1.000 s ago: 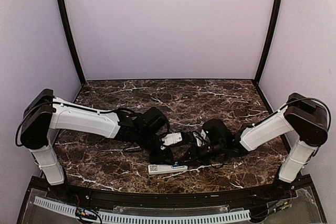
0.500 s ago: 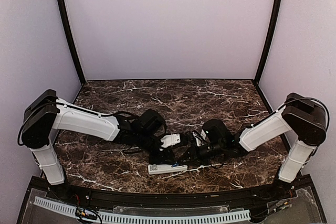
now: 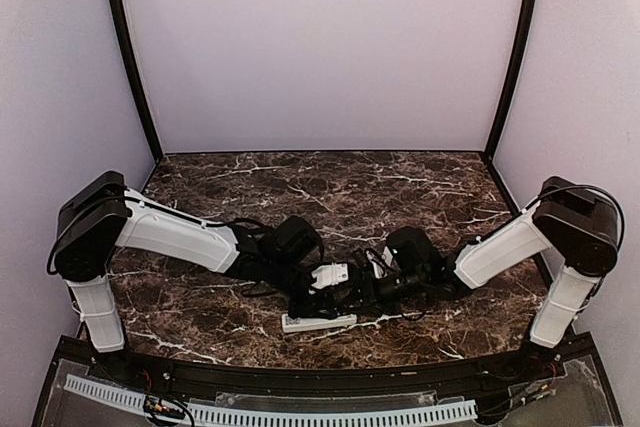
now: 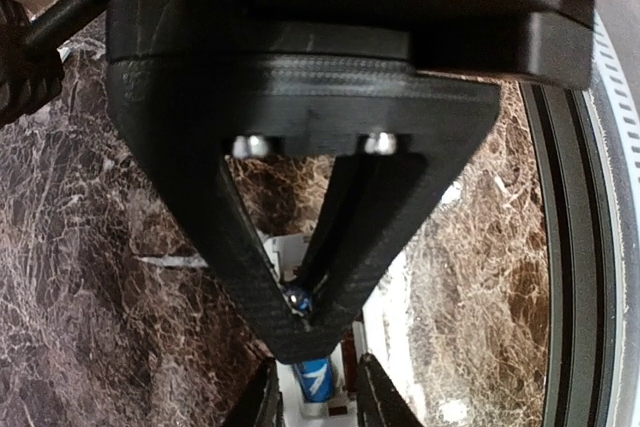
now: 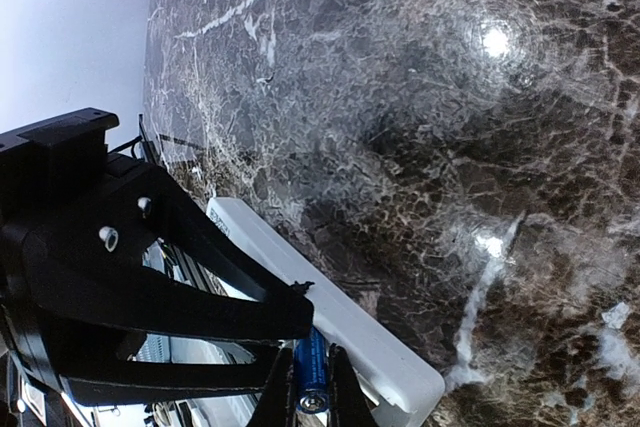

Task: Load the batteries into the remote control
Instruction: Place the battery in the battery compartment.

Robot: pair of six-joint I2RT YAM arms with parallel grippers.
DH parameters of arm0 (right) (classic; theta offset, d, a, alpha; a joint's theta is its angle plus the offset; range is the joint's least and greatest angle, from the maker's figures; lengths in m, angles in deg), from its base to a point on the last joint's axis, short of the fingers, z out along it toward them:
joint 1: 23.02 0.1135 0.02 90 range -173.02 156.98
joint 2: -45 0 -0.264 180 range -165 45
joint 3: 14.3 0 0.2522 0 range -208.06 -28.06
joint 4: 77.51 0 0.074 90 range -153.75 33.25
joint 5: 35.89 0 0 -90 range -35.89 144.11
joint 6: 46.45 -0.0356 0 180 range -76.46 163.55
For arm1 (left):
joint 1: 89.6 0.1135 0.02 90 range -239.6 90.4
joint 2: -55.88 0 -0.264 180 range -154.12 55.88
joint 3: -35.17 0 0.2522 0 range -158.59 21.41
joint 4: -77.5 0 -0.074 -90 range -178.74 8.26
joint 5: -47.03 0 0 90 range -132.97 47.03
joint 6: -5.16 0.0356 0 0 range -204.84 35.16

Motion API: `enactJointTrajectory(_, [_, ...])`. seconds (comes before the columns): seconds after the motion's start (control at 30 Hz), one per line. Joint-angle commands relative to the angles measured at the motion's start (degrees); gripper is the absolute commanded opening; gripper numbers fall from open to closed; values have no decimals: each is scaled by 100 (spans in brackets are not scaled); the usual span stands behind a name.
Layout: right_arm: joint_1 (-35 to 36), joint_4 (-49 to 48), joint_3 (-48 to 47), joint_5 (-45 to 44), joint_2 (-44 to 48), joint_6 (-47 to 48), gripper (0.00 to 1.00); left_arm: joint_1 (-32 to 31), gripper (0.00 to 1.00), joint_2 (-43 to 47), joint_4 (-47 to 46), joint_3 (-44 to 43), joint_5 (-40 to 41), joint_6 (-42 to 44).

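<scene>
The right gripper (image 5: 309,394) pinches the blue battery (image 5: 311,367) over the remote (image 5: 350,332). The left gripper (image 4: 297,312), at twelve o'clock of it, is nearly closed, its grip unclear.

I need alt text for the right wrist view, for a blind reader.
The right gripper is shut on a blue battery at the white remote control, on a dark marble table. The left gripper, black, fills the lower left.

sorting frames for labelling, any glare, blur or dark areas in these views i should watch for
Top view: evenly lit, but the remote control is tiny and partly under the arms. Left wrist view: the jaws loom dark and out of focus; the blue battery below is sharper. Right wrist view: two glare spots on the marble table.
</scene>
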Motion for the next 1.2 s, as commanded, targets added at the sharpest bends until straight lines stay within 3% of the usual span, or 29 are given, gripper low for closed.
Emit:
enactJointTrajectory(0.0, [119,445,220,-206,-322,-10,0,-71,24,-245,367,-137,37,-30])
enactJointTrajectory(0.23, [175,394,230,-247,-287,-56,0,-105,22,-275,693,-154,117,-43])
enactJointTrajectory(0.4, [194,383,245,-283,-266,-63,0,-162,10,-287,704,-109,133,-47])
enactJointTrajectory(0.77, [209,614,137,-432,-70,64,0,-281,0,-288,939,-90,264,-1])
enactJointTrajectory(1.17, [202,1477,-245,-674,475,396,16,-356,0,-320,1177,-141,419,223])
